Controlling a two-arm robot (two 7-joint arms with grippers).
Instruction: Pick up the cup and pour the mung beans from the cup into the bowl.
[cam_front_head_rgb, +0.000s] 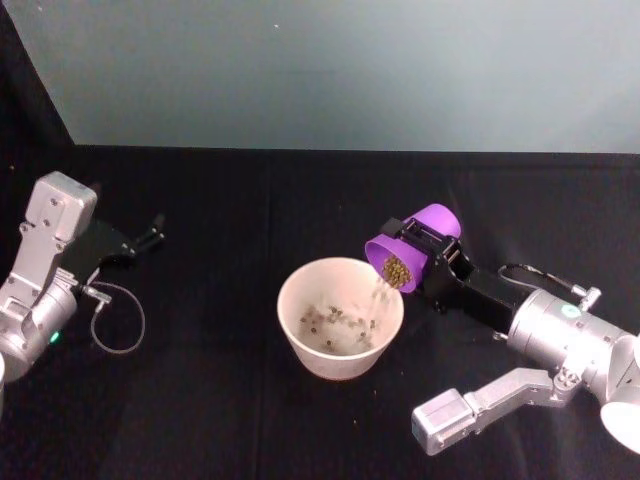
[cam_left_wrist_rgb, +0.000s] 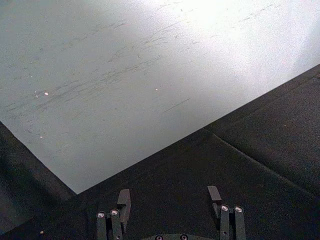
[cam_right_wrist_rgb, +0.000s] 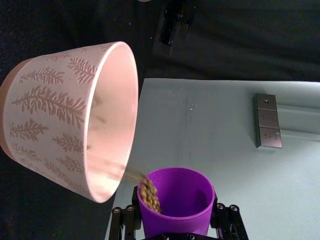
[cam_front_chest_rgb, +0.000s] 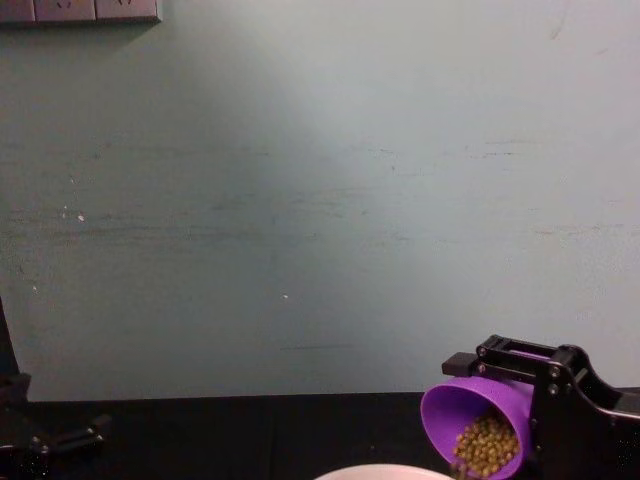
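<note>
The right gripper squeezes the cup and tips it over the edge of the bowl. Beans pour in. The cup's mouth is right at the rim, so a fast tip may bounce beans onto the table. The left gripper sits far left, fingers wide apart.

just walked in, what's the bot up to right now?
The right gripper is shut on the purple cup, which is tipped on its side above the bowl's rim. Mung beans are streaming from the cup's mouth into the bowl. A scatter of them already lies on its bottom, and more sit at the cup's lip. The left gripper is parked open over the black table, far from both.
</note>
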